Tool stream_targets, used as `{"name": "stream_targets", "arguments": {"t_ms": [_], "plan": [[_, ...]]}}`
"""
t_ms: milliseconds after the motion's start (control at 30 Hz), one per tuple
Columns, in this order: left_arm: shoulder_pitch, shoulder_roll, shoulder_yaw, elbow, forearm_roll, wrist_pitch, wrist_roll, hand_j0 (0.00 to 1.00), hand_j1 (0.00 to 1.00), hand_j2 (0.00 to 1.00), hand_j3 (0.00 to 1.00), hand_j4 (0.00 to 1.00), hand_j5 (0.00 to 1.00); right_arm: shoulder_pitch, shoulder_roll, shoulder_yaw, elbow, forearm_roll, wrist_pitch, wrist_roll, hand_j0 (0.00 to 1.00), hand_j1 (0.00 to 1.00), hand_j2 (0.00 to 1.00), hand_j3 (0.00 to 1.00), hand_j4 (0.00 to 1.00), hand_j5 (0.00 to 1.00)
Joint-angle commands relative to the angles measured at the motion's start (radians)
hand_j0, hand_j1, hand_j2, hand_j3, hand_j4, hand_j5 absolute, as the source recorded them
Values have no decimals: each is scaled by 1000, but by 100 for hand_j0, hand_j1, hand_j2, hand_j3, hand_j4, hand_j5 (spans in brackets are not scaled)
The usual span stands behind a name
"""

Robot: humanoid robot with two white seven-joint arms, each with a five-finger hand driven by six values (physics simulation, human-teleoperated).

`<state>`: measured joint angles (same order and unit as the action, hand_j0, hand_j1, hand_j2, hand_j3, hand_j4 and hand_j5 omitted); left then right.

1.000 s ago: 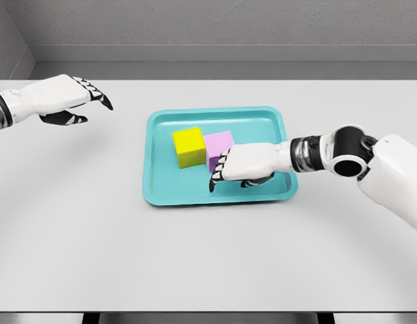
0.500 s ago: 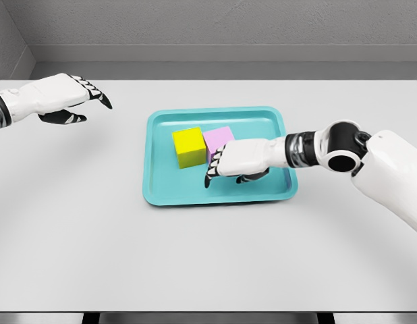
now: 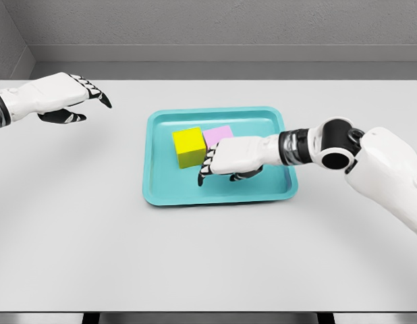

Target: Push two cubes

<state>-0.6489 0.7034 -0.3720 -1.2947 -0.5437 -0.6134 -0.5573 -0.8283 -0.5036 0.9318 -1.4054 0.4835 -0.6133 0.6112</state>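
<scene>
Right hand point(image 3: 225, 158) advanced over pink cube point(image 3: 217, 135)

1. Bright, even light from overhead; no glare on the counter point(image 3: 208, 256).
2. Soft, faint shadows sit under the right hand point(image 3: 229, 158) and cubes.
3. Everything sharp, edges undistorted.

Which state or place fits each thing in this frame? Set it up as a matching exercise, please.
Things:
1. yellow cube
2. pink cube
3. right robot hand
4. left robot hand

Places or states:
A. hovers over the bare table, far left
B. partly hidden behind a hand
C. reaches into the teal tray, fingers against the cubes
D. in the tray, left of its neighbour

Pairs: 1-D, 2-B, 3-C, 4-A
</scene>
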Motion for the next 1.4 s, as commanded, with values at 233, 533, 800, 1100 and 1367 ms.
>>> {"name": "stream_targets", "arguments": {"t_ms": [233, 533, 800, 1100, 1367], "plan": [[2, 1, 2, 0, 5, 3, 0, 69, 69, 69, 69, 69, 69, -2, -1, 21, 8, 1, 2, 0, 73, 73, 73, 73, 73, 73], [2, 2, 2, -2, 8, 3, 0, 69, 69, 69, 69, 69, 69, -3, -27, 21, 25, 3, 2, 0, 73, 73, 73, 73, 73, 73], [2, 2, 2, -2, 8, 3, 0, 69, 69, 69, 69, 69, 69, -11, -21, 21, 83, 4, 2, 0, 73, 73, 73, 73, 73, 73], [0, 2, 2, 0, 10, 3, 0, 69, 69, 69, 69, 69, 69, -15, -15, 21, 86, 4, 2, 0, 73, 73, 73, 73, 73, 73], [0, 2, 2, 0, 18, 3, 0, 69, 69, 69, 69, 69, 69, -15, -12, 21, 77, 4, 2, 0, 73, 73, 73, 73, 73, 73]]}}
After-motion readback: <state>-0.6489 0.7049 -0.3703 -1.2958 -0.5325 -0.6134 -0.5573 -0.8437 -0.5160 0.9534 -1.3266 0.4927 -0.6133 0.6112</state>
